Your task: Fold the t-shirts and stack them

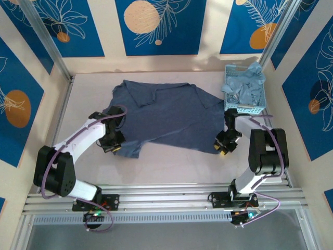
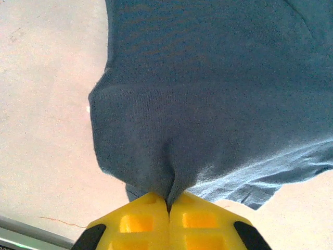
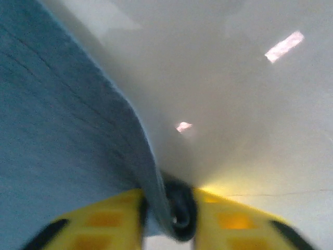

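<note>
The left gripper [image 2: 168, 202] was closed. Its yellow jaws were pressed together with a pinch of the dark slate-blue t-shirt [image 2: 208, 104] clamped between them, and the cloth puckered into a crease running up from the clamping line. In the top view this gripper [image 1: 115, 144] was positioned at the shirt's near-left corner. The right gripper [image 3: 167, 205] was still closing on the same shirt, with a rolled edge of the fabric between its jaws. In its blurred wrist view the cloth extended away to the left, with bare table [image 3: 234, 104] to the right. In the top view the right gripper was closing on the shirt at its near-right corner. The shirt lay spread across the middle of the table between the two arms, wrinkled, with folds along its far edge. A light blue perforated basket [image 1: 245, 110] stood at the far right corner of the table, just beyond the shirt. It held the paler t-shirts [image 1: 248, 80] in a crumpled heap.
</note>
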